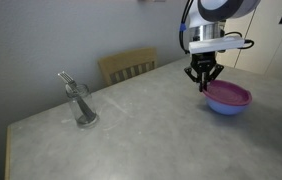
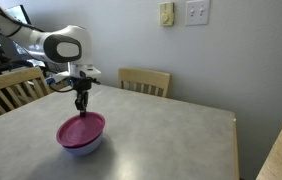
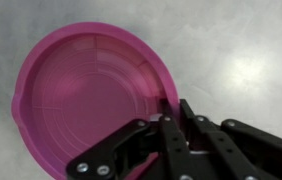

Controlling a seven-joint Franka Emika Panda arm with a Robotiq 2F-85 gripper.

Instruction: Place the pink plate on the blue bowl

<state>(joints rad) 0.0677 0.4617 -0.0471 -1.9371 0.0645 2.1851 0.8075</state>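
The pink plate [image 1: 229, 95] lies on top of the blue bowl [image 1: 226, 109] in both exterior views; the plate [image 2: 81, 130] covers the bowl [image 2: 81, 149], and only the bowl's lower side shows. My gripper [image 1: 202, 85] [image 2: 80, 108] points straight down at the plate's rim. In the wrist view the plate [image 3: 91, 95] fills the left side. The gripper's fingers [image 3: 173, 100] are shut on its rim, one finger inside and one outside. The bowl is hidden in the wrist view.
A clear glass with a fork [image 1: 81, 105] stands on the grey table [image 1: 151, 130] away from the bowl. Wooden chairs stand at the table's edges [image 1: 128, 66] [image 2: 144, 80] [image 2: 11, 88]. A wall is behind the table.
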